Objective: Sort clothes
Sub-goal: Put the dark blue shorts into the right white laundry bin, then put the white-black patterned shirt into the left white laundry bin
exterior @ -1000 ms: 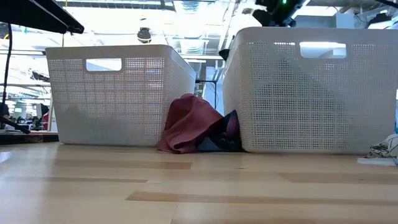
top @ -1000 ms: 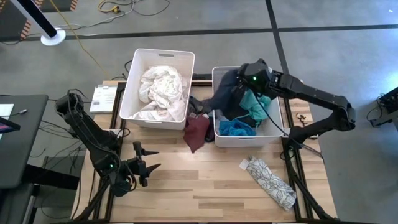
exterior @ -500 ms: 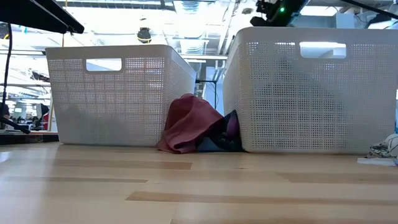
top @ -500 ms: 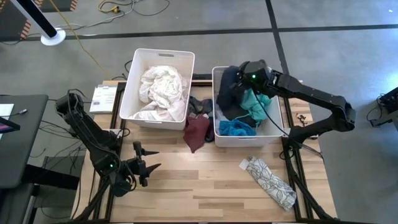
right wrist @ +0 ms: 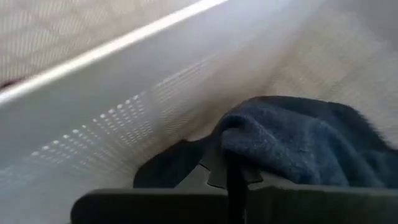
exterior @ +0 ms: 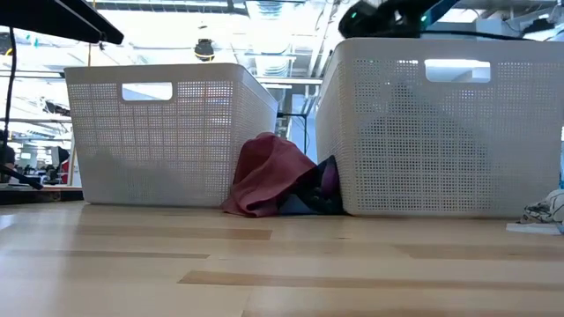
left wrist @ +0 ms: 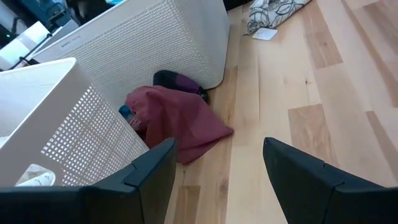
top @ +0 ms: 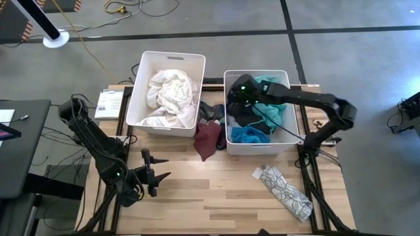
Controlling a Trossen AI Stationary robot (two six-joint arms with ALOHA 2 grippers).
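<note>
high: right end effector is reaching into the right bin, closed on a navy garment among teal clothes; white clothes are filling the left bin | low: maroon garment is lying between bins | left wrist: left end effector is idling open over bare near worktop | right wrist: navy fabric is sitting beside the bin wall

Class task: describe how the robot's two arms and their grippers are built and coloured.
Both arms are dark, jointed links. The left gripper ends in two dark, pointed fingers with flat angular faces. A green light glows near the left wrist and another on the right gripper. A thin dark cable loops beside the right arm's links.
</note>
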